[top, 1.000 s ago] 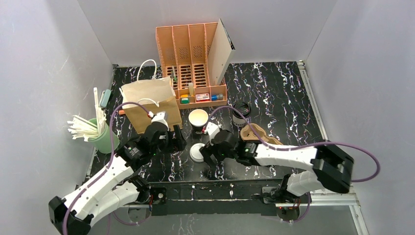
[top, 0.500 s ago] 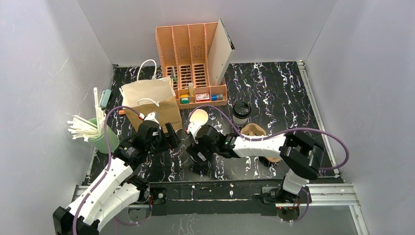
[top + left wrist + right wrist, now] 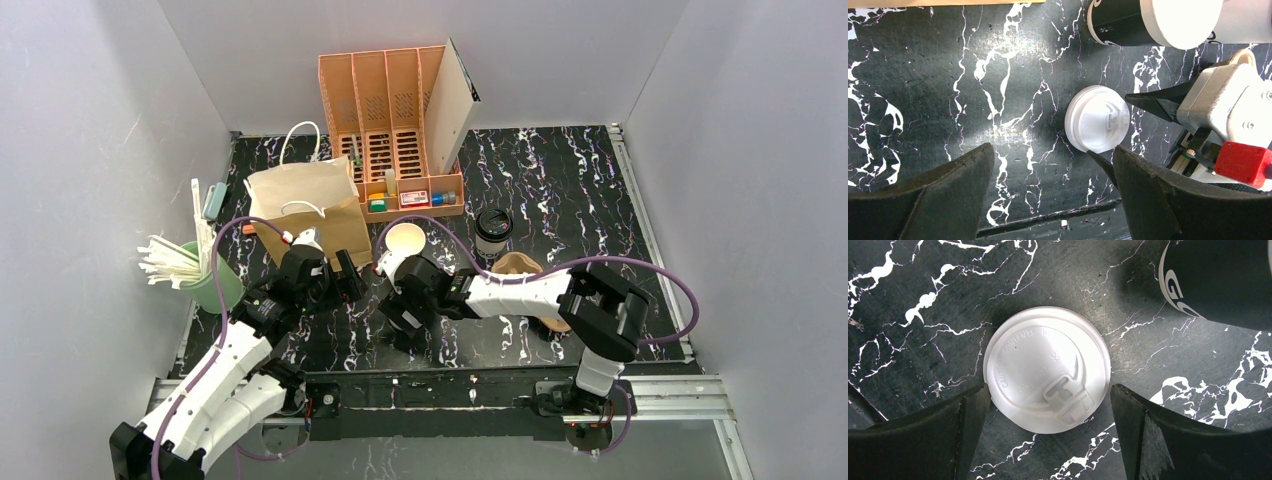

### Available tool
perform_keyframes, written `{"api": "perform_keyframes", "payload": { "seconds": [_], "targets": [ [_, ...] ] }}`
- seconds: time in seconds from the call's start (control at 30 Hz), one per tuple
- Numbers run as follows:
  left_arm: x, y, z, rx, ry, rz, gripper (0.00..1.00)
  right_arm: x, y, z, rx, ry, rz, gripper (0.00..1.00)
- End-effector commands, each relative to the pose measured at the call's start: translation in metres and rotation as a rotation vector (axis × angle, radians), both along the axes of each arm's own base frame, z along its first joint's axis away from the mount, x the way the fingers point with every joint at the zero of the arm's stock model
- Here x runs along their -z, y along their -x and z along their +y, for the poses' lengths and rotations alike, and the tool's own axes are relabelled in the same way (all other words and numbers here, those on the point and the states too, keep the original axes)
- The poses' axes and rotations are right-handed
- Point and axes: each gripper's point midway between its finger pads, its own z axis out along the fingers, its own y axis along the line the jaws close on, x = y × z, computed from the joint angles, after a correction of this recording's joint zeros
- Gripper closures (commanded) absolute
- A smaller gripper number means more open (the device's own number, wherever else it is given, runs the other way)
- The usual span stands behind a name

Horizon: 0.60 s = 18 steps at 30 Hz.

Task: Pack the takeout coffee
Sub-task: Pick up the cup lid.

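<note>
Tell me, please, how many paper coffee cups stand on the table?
2: an open cup in front of the orange organizer, and a black-lidded cup to its right by the brown carrier. More may hide inside the paper bag.

Non-task items on the black marbled tabletop (image 3: pixel 570 190).
A flat white lid (image 3: pixel 1047 369) with a raised sip tab lies face up on the tabletop. A brown paper bag (image 3: pixel 305 205) with white handles stands rear left, just beside an orange slotted organizer (image 3: pixel 385 110). A green cup (image 3: pixel 218 288) holding white straws (image 3: pixel 168 262) stands at the left edge. A brown pulp carrier (image 3: pixel 517 265) lies right of centre.
</note>
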Motion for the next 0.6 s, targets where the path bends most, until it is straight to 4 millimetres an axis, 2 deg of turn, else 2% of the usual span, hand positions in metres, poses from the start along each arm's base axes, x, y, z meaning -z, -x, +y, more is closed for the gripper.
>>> {"api": "perform_keyframes", "payload": {
  "seconds": [0.0,0.2,0.37,0.57],
  "targets": [
    [0.002,0.002,0.003,0.0,-0.01,0.012,0.14,-0.011,-0.005,0.01,-0.011,-0.014,-0.036,0.02],
    [0.002,0.002,0.002,0.005,-0.005,0.012,0.14,-0.008,-0.003,0.014,-0.021,-0.01,-0.031,0.05],
    [0.005,0.002,-0.001,0.016,-0.002,0.021,0.14,-0.026,-0.004,0.014,0.003,-0.063,-0.047,0.14],
    [0.006,0.004,-0.014,0.072,0.045,0.028,0.15,-0.044,-0.001,0.005,0.049,-0.113,-0.047,0.16]
  ]
}}
